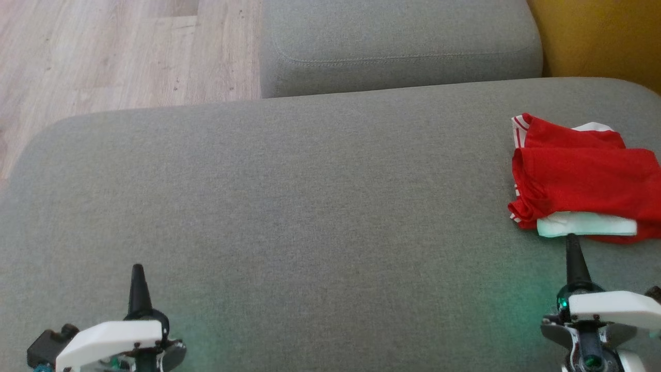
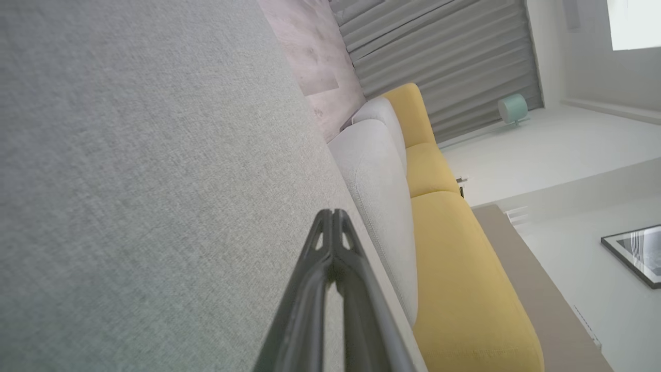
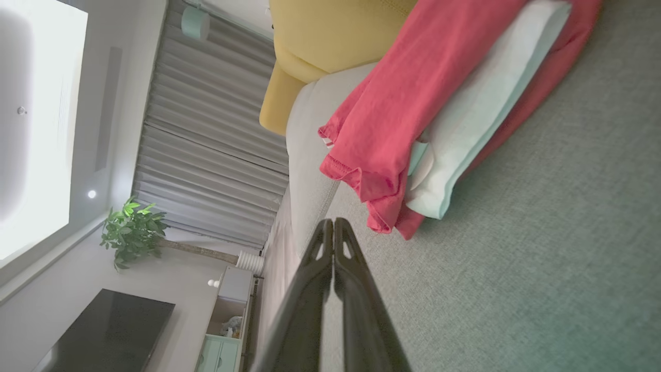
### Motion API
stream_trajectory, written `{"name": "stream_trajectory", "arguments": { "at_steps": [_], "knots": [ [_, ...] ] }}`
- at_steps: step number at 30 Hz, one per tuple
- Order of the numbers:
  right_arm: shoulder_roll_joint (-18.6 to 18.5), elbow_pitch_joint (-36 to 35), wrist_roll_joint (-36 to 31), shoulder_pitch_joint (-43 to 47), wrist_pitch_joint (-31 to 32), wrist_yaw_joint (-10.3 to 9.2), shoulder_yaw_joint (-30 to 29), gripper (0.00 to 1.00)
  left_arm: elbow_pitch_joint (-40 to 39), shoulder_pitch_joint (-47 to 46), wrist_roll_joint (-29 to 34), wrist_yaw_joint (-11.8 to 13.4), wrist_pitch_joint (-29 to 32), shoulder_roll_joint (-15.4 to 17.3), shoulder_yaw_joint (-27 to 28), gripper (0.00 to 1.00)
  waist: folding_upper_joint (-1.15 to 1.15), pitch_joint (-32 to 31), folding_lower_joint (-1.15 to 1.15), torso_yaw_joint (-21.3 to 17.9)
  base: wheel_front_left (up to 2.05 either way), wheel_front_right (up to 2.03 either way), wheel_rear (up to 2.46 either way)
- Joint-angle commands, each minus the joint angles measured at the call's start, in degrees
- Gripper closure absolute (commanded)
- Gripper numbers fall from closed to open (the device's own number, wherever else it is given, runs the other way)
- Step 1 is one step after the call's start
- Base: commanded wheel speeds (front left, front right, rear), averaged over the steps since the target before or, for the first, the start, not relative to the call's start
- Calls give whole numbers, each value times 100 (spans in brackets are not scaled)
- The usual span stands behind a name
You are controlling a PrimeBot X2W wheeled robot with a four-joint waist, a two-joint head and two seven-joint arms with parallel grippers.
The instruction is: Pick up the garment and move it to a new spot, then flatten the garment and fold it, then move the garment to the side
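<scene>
- Grey fabric of the seat cushion [image 1: 310, 206] stretches between the grippers. Beyond it are a second grey cushion [image 1: 397, 41], a wooden floor [image 1: 103, 51] and a yellow cushion [image 1: 599, 36].
- Left gripper [image 1: 137, 269] sits at the near left and right gripper [image 1: 571, 238] at the near right. Both point away over the cushion, fingers pressed together on nothing.
- Folded red garment [image 1: 583, 175] with white trim lies on the cushion's right side. Its near white edge is just beyond the right fingertips, well apart from the left gripper.

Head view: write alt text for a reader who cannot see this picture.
A folded red garment with white trim lies at the right of a grey sofa seat. The right gripper, jaws shut, points at its near edge; the left gripper, also shut, sits at lower left.
</scene>
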Motion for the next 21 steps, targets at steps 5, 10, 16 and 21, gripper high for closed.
{"name": "stream_trajectory", "arguments": {
  "at_steps": [5,10,16,21],
  "knots": [
    [-33,-259,472,-361,122,-3,26,100,-205,-337,-399,-65,117,31,251,100,0,10,0,-3,0,0,0],
    [-34,-280,801,-386,205,-3,-1,100,-211,-366,-682,-85,201,32,304,100,0,18,0,-6,0,0,0],
    [-35,-306,1196,-415,303,-4,-34,100,-218,-401,-1023,-109,303,34,368,100,0,28,0,-10,0,0,0],
    [-36,-327,1525,-439,386,-4,-60,100,-224,-430,-1306,-128,387,36,420,100,0,37,0,-13,0,0,0]
  ]
}}
